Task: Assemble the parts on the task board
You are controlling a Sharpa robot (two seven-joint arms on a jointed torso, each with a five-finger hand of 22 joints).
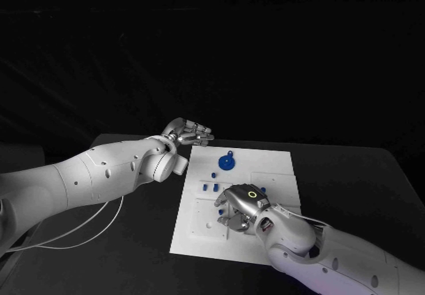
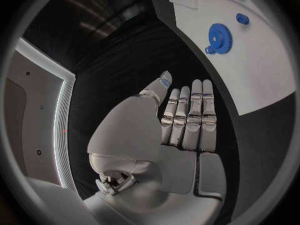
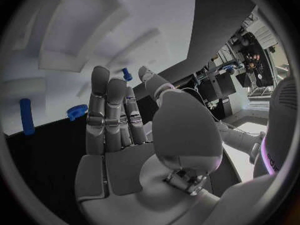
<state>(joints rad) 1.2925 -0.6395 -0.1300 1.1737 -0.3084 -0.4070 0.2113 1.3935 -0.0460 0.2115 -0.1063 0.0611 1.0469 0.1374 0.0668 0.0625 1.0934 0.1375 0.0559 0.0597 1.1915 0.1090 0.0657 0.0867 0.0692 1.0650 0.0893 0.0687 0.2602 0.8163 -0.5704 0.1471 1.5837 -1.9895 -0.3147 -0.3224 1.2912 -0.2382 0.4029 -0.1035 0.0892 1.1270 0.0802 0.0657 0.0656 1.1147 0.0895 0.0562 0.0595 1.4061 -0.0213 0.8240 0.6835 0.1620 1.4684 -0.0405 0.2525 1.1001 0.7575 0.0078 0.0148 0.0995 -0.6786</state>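
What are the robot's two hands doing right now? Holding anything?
Left hand: open, fingers straight, holding nothing.
Right hand: open above the white task board, holding nothing.

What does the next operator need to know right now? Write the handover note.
Left hand: open, holding nothing, beside the task board's far left corner, off the board.
Right hand: open, fingers extended, over the board's near middle, holding nothing.
Parts: a blue gear with a smaller blue piece touching it lies on the far part of the board; small blue pegs stand or lie left of the right hand; more blue pieces sit near that hand's fingers.
Done: cannot tell what is seated.
Left: pick up and assemble the loose parts.
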